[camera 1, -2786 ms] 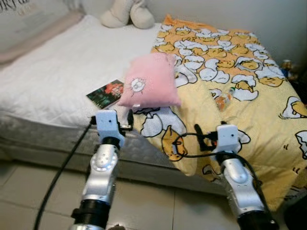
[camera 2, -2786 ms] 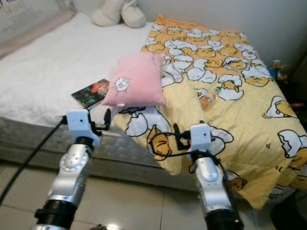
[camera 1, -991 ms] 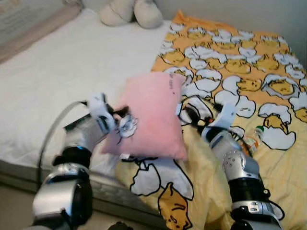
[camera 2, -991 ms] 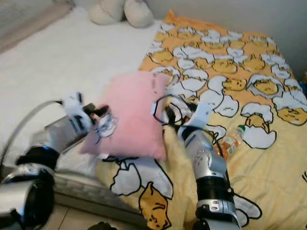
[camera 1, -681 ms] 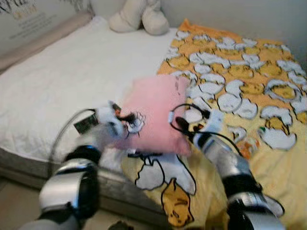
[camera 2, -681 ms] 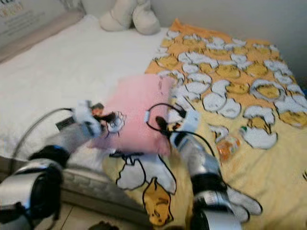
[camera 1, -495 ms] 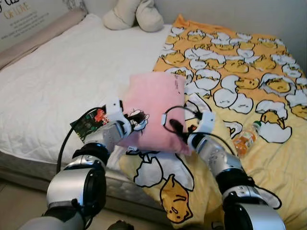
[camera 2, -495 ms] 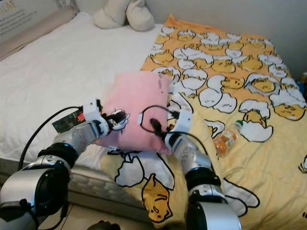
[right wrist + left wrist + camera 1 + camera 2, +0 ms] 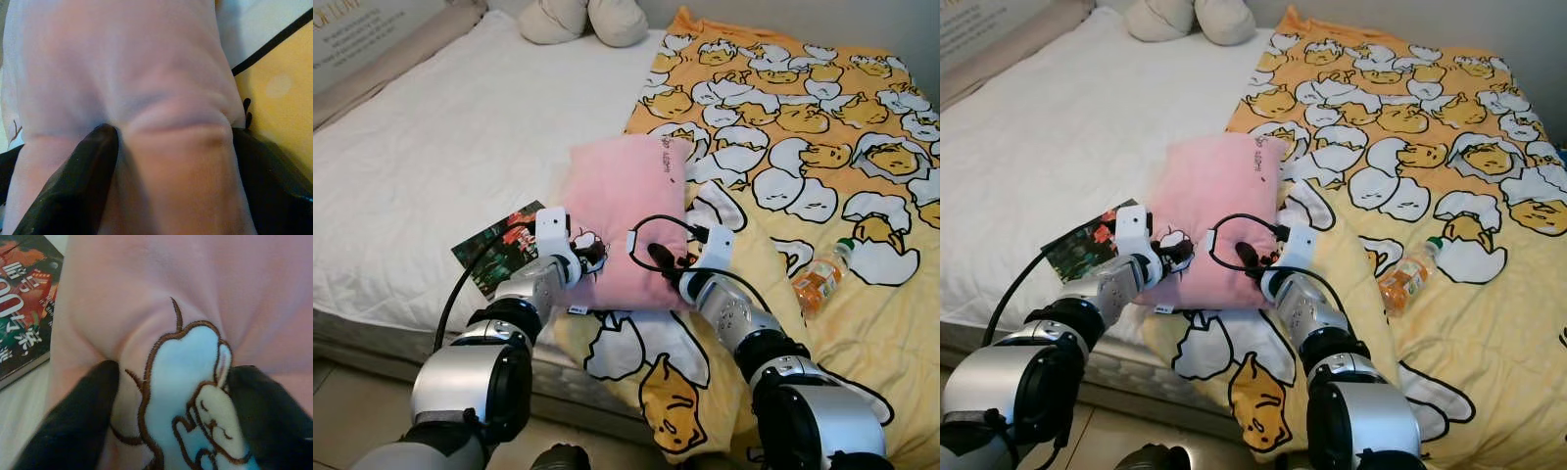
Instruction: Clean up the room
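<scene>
Both grippers, left gripper (image 9: pixel 589 257) and right gripper (image 9: pixel 658 258), now pinch the pink pillow's (image 9: pixel 626 211) left and right sides, having closed in from its sides.

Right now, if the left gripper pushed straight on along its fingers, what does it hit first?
The pink pillow: the left gripper already has a fold of it bunched between its fingers, so nothing else lies ahead first.

book (image 9: pixel 22 308): large white CJK-style characters on cover, perhaps "00", illegible | headboard panel (image 9: pixel 352 29): lettering too blurred
</scene>
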`<state>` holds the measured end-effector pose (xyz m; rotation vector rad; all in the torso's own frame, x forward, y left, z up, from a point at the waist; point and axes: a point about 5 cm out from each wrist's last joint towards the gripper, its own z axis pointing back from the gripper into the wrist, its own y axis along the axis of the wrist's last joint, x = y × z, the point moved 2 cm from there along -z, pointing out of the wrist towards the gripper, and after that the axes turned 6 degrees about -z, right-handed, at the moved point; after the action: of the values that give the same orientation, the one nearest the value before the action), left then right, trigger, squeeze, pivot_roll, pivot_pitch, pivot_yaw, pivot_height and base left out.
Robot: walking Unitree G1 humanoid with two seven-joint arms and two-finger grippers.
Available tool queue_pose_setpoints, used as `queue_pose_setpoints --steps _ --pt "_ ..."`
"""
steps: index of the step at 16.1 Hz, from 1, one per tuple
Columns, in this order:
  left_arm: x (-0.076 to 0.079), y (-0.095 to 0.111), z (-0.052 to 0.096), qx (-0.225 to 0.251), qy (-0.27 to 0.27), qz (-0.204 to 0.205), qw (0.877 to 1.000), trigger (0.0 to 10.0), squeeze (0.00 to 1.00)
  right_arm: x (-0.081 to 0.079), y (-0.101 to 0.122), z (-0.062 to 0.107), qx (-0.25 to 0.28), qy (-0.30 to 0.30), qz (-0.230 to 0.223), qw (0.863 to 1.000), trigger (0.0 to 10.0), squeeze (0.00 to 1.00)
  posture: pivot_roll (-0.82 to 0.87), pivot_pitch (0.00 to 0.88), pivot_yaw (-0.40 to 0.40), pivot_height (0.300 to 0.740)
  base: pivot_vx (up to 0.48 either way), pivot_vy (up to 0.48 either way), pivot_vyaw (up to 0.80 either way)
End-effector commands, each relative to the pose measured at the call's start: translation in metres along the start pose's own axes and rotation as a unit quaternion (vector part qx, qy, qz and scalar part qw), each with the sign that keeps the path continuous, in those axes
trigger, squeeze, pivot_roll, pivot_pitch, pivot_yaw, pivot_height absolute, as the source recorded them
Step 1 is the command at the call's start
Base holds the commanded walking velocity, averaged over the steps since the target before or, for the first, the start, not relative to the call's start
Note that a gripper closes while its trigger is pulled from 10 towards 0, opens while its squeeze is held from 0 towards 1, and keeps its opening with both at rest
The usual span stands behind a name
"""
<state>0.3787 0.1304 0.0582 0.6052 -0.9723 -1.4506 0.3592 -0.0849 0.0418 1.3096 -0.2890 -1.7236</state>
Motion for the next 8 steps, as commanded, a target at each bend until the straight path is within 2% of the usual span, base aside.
queue_pose_setpoints --steps 1,4,8 --pt "-0.002 -0.016 0.001 -0.029 0.001 -0.001 1.0 0.0 0.0 -0.003 0.002 -0.001 0.004 0.008 -0.008 1.0 0.0 0.0 -0.06 0.121 0.031 0.74 0.0 0.0 0.0" --pt "0.001 -0.015 0.0 -0.023 -0.002 0.001 1.0 0.0 0.0 0.003 0.006 0.001 0.014 0.008 -0.008 1.0 0.0 0.0 -0.06 0.122 0.017 0.74 0.0 0.0 0.0" --pt "0.013 -0.013 -0.002 -0.011 -0.026 -0.006 1.0 0.0 0.0 0.018 0.005 0.005 0.018 -0.013 0.029 0.999 0.0 0.0 -0.06 0.114 0.023 0.74 0.0 0.0 0.0"
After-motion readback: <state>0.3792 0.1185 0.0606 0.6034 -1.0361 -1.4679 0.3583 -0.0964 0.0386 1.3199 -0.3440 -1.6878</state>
